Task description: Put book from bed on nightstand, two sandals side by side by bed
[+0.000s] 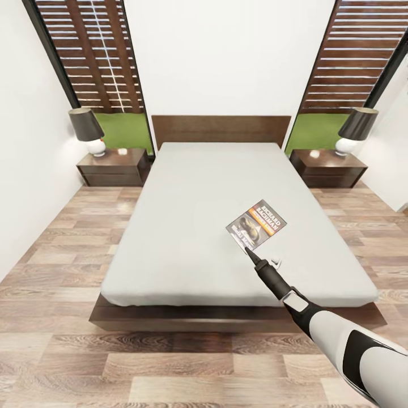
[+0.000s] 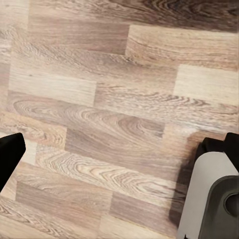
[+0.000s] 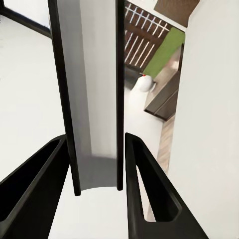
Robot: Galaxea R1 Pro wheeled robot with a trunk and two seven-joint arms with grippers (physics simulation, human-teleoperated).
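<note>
In the air above the pale grey bed (image 1: 187,226) is one book (image 1: 256,224), right of the middle, its near corner between the fingers of the right gripper (image 1: 245,245), which is clamped on it; the right wrist view shows the book's edge (image 3: 94,94) standing between two dark fingers (image 3: 149,189). Two nightstands (image 1: 113,166) (image 1: 328,168) flank the headboard, each bearing one lamp (image 1: 88,129) (image 1: 356,129). The left gripper (image 2: 119,164) is open; beneath it is wood floor (image 2: 109,99).

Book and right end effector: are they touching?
Touching. In the right wrist view the book stands edge-on between the right end effector's fingers.
</note>
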